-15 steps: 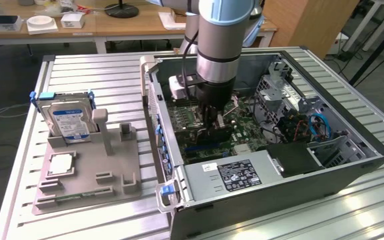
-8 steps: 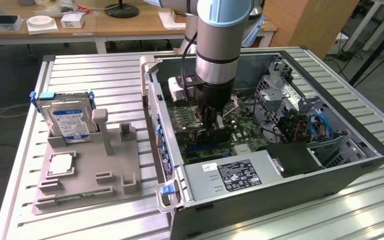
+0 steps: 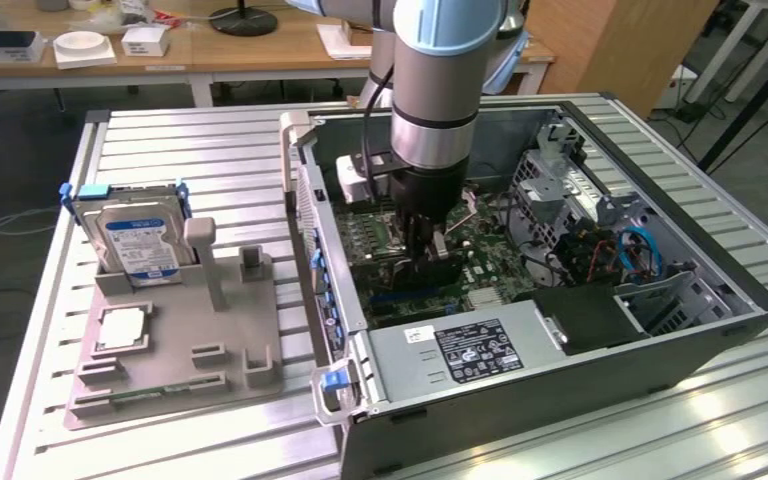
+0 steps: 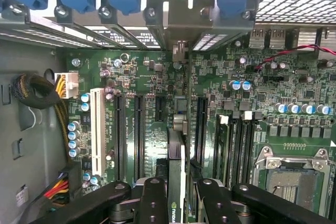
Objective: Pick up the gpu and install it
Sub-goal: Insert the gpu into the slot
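Observation:
Inside the open computer case (image 3: 704, 350), my gripper (image 3: 427, 250) points straight down over the green motherboard (image 3: 384, 235). It is shut on the gpu (image 3: 438, 275), a thin black card held upright. In the wrist view the gpu (image 4: 177, 166) appears edge-on between my two black fingers (image 4: 152, 203). Its far end reaches toward the case's rear bracket openings (image 4: 178, 51). It stands in line with the long black expansion slots (image 4: 139, 129) on the motherboard (image 4: 220, 77). Whether its lower edge touches a slot is hidden.
A white slot (image 4: 97, 129), an empty CPU socket (image 4: 294, 177) and a cable bundle (image 4: 42, 93) surround the card. The power supply (image 3: 478, 350) sits at the case's near end. A grey fixture (image 3: 211, 385) beside the case holds a hard drive (image 3: 137, 240).

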### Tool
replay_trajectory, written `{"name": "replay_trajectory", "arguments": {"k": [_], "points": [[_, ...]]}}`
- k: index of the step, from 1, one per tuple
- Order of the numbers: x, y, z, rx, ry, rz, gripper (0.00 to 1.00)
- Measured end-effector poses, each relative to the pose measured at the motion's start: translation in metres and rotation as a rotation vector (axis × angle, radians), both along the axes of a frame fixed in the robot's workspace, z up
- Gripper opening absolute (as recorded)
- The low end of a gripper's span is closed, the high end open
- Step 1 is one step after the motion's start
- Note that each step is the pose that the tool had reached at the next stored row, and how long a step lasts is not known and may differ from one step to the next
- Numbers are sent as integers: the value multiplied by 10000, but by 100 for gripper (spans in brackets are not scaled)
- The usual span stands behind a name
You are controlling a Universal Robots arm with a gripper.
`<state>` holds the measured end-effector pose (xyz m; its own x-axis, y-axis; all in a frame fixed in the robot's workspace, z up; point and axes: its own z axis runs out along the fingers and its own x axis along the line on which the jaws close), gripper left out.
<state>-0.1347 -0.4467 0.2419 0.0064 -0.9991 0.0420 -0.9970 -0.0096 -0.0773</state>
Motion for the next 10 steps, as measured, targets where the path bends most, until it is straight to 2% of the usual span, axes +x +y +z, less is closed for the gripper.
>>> {"name": "replay_trajectory", "arguments": {"k": [4,10], "points": [[-2,0,-9,1,-27,11,26],[-3,0,-10,4,-32,34,26]]}}
